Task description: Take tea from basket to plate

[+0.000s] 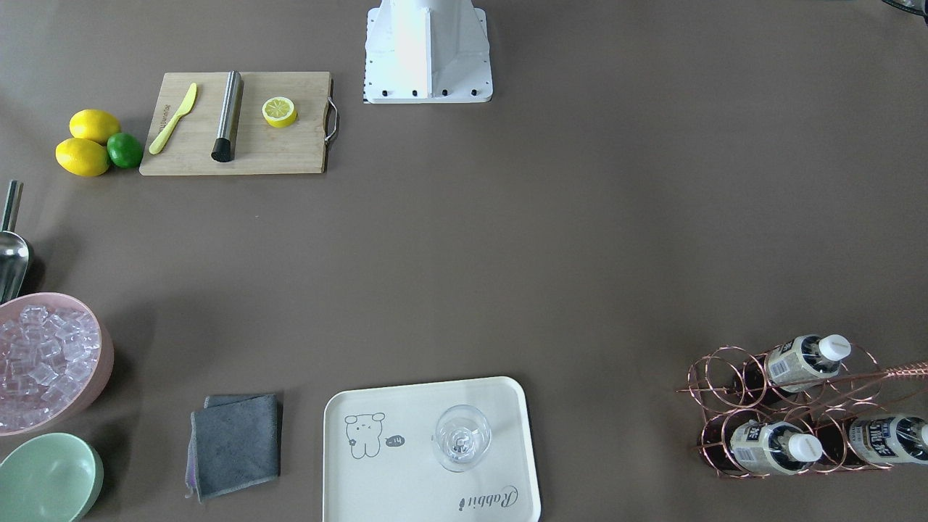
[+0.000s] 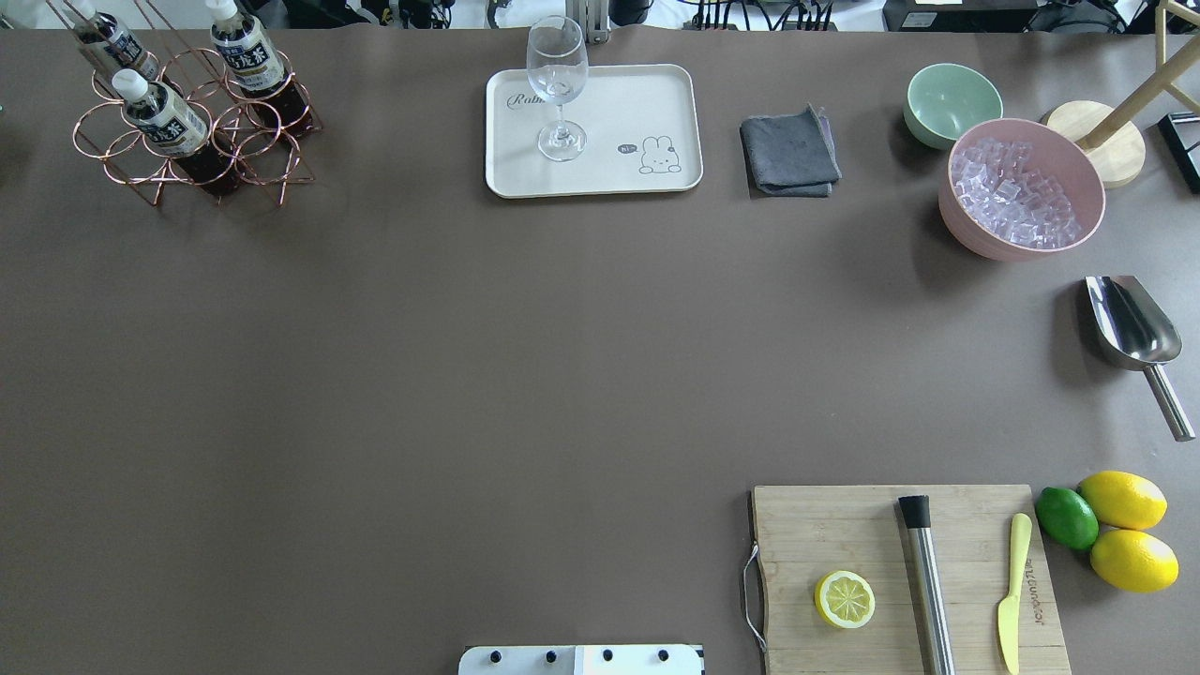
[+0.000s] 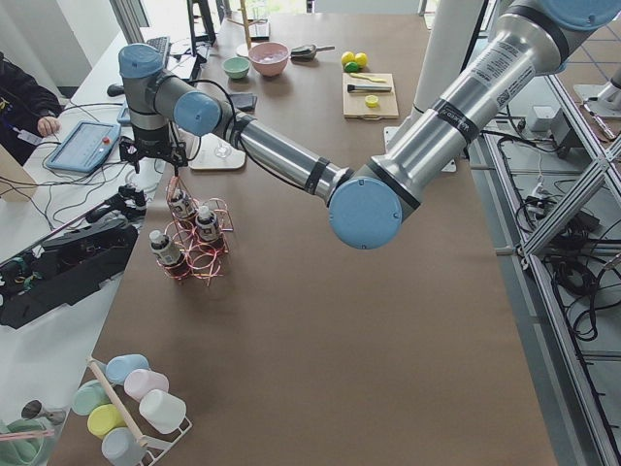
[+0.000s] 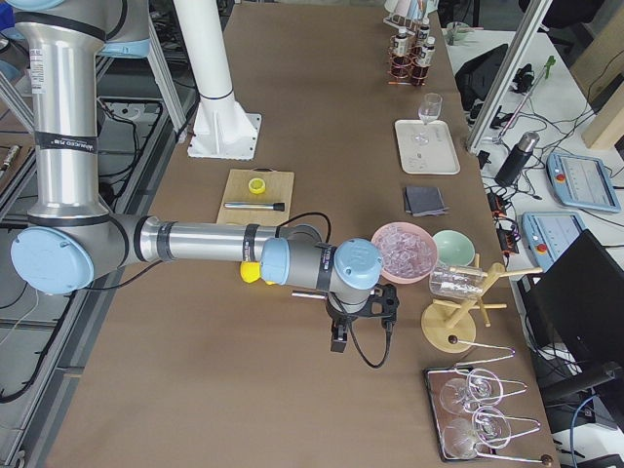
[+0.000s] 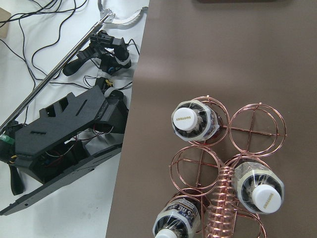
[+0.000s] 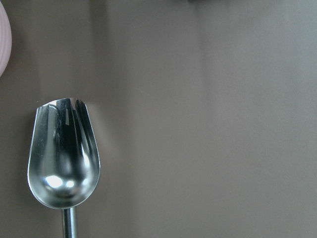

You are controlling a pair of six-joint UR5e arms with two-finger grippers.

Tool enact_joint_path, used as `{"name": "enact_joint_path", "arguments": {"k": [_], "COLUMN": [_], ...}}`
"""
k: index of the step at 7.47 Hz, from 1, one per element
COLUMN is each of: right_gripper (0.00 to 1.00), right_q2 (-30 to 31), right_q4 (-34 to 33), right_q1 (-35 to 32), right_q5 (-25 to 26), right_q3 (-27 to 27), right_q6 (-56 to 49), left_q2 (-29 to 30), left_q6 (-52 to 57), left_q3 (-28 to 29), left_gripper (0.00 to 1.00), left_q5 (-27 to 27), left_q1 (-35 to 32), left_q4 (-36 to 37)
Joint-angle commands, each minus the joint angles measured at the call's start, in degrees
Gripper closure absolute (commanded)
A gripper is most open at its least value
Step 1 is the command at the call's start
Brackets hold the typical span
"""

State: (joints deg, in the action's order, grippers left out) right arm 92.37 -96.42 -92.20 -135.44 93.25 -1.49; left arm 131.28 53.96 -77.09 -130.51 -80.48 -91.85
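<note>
Three tea bottles (image 1: 805, 359) (image 1: 772, 446) (image 1: 888, 438) stand in the copper wire basket (image 1: 718, 377), at the far left in the overhead view (image 2: 187, 141). The left wrist view looks down on their white caps (image 5: 188, 117) and the twisted handle (image 5: 223, 198). The cream plate (image 1: 406, 471) holds a wine glass (image 1: 462, 437). My left gripper (image 3: 175, 165) hangs just above the basket; it is open. My right gripper (image 4: 341, 336) hovers over the metal scoop (image 6: 63, 158); it is also open.
A cutting board (image 2: 900, 572) with a lemon half, steel muddler and yellow knife sits near right, beside lemons and a lime (image 2: 1066, 517). A pink bowl of ice (image 2: 1022, 187), a green bowl (image 2: 952, 103) and a grey cloth (image 2: 789, 150) lie right of the plate.
</note>
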Motion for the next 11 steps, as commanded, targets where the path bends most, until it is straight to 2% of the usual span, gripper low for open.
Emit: {"name": "enact_joint_path", "arguments": {"k": [1,3,4,5,6,7,8,11], "right_gripper": [0.0,0.0,0.0,0.0,0.0,0.0,0.0,0.01], "right_q2": [0.0,0.0,0.0,0.0,0.0,0.0,0.0,-0.26], "right_q4": [0.0,0.0,0.0,0.0,0.0,0.0,0.0,0.0], "right_q1": [0.0,0.0,0.0,0.0,0.0,0.0,0.0,0.0], "right_q5": [0.0,0.0,0.0,0.0,0.0,0.0,0.0,0.0], "right_q3": [0.0,0.0,-0.09,-0.17,-0.17,-0.26,-0.44,-0.53], "right_q6": [0.0,0.0,0.0,0.0,0.0,0.0,0.0,0.0], "left_q2": [1.08,0.3,-0.05,-0.75,-0.85,-2.41,-3.39,-2.87], "left_q6": [0.53,1.66,1.76,1.76,1.76,1.76,1.58,1.76], "left_q3": [3.16,3.78,3.61,3.35,3.26,1.87,0.28,-0.43], "left_gripper": [0.03,0.1,0.24,0.25,0.37,0.78,1.0,1.0], "left_q5": [-0.18,-2.19,-2.2,-2.2,-2.12,-2.2,-2.2,-2.9], "left_q1": [1.55,1.46,1.38,1.46,1.38,1.12,0.94,-0.11], "left_q4": [0.01,0.36,0.36,0.36,0.45,-0.07,0.44,0.53]}}
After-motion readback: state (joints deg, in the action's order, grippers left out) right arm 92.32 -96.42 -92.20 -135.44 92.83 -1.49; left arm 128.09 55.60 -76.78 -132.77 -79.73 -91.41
